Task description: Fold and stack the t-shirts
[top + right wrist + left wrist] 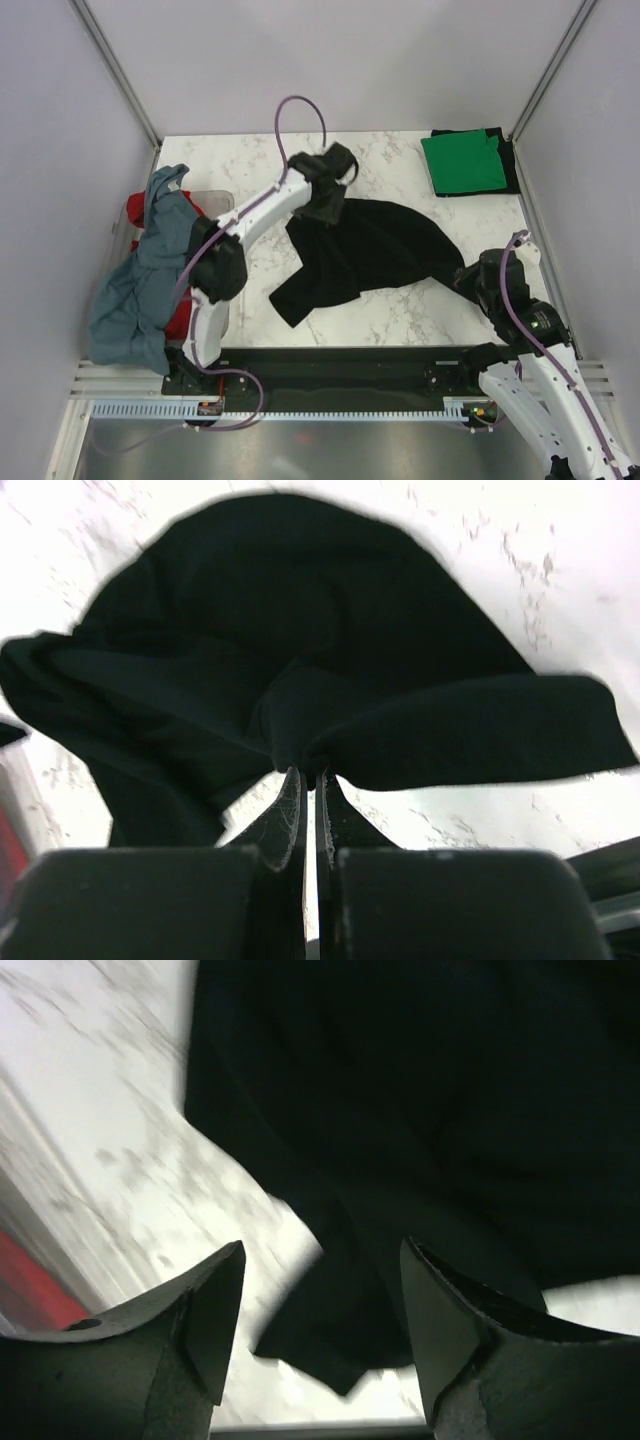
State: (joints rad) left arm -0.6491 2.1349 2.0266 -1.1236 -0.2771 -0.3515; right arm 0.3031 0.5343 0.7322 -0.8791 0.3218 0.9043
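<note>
A black t-shirt [360,255] lies crumpled in the middle of the marble table. My left gripper [325,205] hovers over its upper-left part; in the left wrist view the gripper [320,1310] is open, with the black shirt [420,1110] below and a corner of it between the fingers. My right gripper [465,275] is shut on the shirt's right edge; in the right wrist view the gripper [310,772] pinches a bunched fold of the black shirt [300,630]. A folded green t-shirt [462,162] lies on a folded black one [510,165] at the back right.
A grey-blue t-shirt [150,270] hangs over a translucent bin [215,203] at the left edge, with a red t-shirt [180,322] under it. White walls enclose the table. A black rail [340,365] runs along the near edge.
</note>
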